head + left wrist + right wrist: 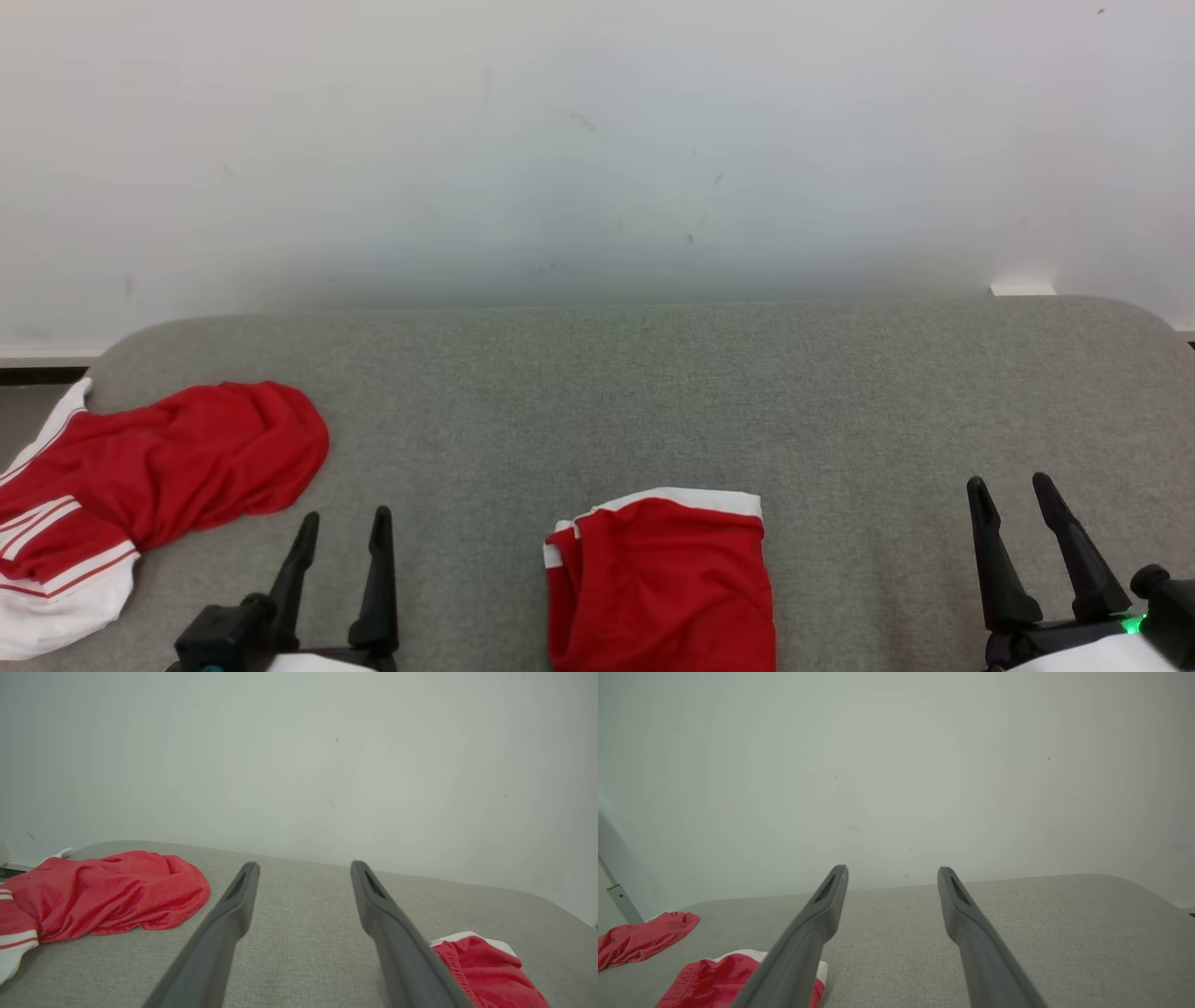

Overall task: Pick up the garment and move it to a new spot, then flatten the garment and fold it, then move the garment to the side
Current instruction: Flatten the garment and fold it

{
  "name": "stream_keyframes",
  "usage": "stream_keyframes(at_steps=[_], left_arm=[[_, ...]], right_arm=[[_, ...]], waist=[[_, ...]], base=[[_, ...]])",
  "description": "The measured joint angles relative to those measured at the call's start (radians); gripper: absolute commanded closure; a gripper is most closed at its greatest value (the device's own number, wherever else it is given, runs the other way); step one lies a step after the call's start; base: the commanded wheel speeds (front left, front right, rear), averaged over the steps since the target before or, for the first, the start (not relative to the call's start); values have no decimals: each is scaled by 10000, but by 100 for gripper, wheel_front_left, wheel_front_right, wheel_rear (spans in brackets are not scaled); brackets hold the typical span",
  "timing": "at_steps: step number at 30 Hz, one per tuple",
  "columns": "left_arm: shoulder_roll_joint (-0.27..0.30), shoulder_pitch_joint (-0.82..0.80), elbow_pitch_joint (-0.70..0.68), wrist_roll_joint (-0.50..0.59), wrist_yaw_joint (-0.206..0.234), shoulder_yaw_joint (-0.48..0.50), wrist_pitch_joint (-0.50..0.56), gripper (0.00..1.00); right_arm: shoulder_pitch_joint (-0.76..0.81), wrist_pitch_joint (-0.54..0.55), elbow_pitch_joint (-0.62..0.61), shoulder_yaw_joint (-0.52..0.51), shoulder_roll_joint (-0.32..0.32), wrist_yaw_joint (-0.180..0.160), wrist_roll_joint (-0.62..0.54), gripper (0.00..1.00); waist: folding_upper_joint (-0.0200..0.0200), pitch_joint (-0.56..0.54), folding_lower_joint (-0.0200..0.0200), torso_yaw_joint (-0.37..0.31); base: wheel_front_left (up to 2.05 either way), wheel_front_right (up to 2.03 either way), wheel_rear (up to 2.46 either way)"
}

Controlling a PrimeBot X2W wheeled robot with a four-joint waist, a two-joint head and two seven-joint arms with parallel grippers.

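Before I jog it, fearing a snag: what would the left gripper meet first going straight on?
Probably the white wall; over the grey pad the left gripper looks unobstructed, depth unclear.

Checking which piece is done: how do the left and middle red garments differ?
The left garment lies crumpled and spread; the middle garment is a compact, straight-edged fold. The left garment shows thin red-and-white stripes; the middle garment shows a plain white band. Both are red and white, on the grey surface.
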Motion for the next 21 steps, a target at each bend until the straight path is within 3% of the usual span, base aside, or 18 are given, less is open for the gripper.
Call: stream_keyframes(at_steps=[8, 21], left_arm=[[-2, 74, 100, 98, 40, -123, 0, 0], [0, 35, 105, 130, 59, -263, 0, 0]], right_arm=[[669, -38, 115, -744, 1066, 2, -1576, 0], [504, -36, 815, -224, 1177, 2, -1421, 0]], waist=[[0, 55, 0, 15], [0, 103, 0, 118]], base=[[0, 0, 0], [0, 0, 0]])
